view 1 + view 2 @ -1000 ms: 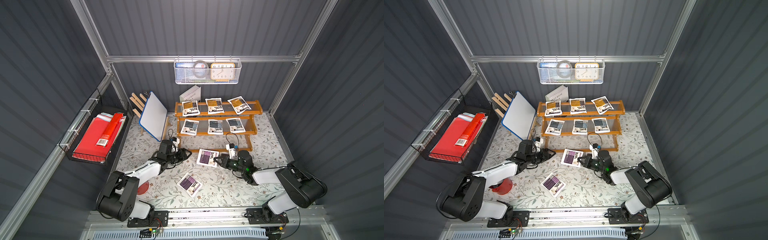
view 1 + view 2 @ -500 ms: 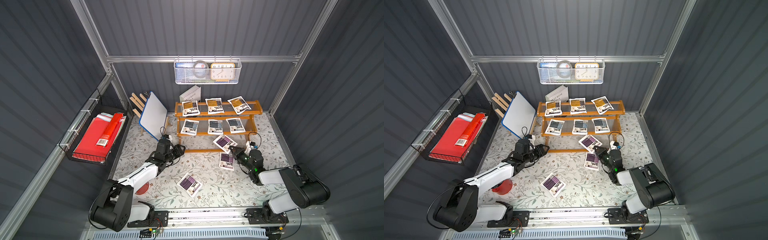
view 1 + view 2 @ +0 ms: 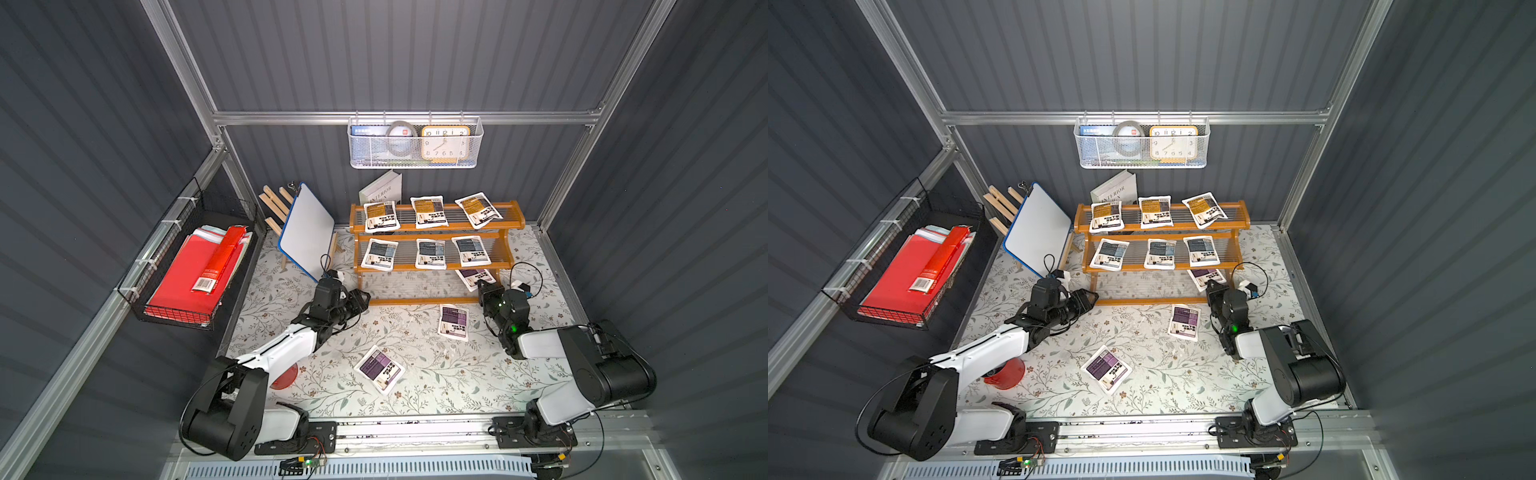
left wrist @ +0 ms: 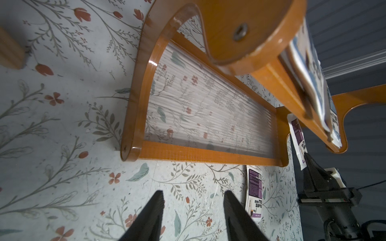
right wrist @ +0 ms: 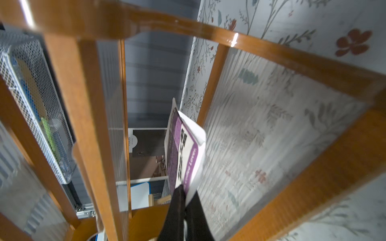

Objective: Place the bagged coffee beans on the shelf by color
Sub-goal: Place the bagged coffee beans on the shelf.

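1. Now, closest to us, low in the middle of a top view, one purple bag (image 3: 379, 369) lies flat on the flowery mat (image 3: 436, 386). It is turned a bit sideways and nothing touches it.
2. A little higher and to the right, a second purple bag (image 3: 453, 321) lies on the mat too, near the front of the shelf (image 3: 415, 300).
3. Left of the middle, the left claw (image 4: 193, 212) points at the left end of the shelf. Its two fingers stand partly apart with nothing between them. I think it waits there to be out of the way.
4. On the right side, the right claw (image 3: 481, 286) is pinched tight on the edge of a third purple bag (image 3: 469, 276). It grabs only the edge, I think, so the bag can slide in flat under the row above. The bag is at the right end of the lowest row. I cannot tell if it rests on the slats yet.
5. Higher up, the middle row holds three blue-grey bags (image 3: 431, 253), side by side.
6. Farthest back, the top row holds three yellow bags (image 3: 429, 212). Each row gets one colour, so the lowest row looks meant for purple.
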Controlling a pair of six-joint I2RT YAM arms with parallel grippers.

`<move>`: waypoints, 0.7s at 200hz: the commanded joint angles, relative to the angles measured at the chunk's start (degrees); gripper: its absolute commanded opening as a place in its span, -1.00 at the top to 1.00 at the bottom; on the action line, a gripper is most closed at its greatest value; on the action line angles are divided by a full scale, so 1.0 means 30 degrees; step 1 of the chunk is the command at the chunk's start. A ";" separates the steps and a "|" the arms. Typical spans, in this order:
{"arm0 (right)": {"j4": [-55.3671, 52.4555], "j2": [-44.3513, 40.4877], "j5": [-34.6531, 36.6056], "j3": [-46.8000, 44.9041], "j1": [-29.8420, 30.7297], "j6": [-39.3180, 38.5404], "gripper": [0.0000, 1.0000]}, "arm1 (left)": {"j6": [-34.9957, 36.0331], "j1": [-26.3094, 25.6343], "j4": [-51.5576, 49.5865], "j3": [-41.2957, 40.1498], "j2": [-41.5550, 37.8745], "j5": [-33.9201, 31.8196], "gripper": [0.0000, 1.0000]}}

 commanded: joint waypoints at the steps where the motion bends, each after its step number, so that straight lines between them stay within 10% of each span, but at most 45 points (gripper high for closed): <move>1: -0.0292 0.0718 0.1077 0.0563 -0.0162 0.1412 1.00 | -0.0095 0.0089 -0.0016 -0.0263 -0.0358 -0.0240 -0.01; 83: 0.1272 0.3986 0.0663 0.1949 -0.0176 0.3327 0.97 | 0.0335 0.0093 -0.0998 0.0155 -0.0593 -0.0708 -0.01; 140: -0.0703 0.3557 -0.1450 0.2337 -0.0060 0.4381 0.14 | 0.0281 0.0093 -0.0824 0.0128 -0.0447 -0.0692 -0.01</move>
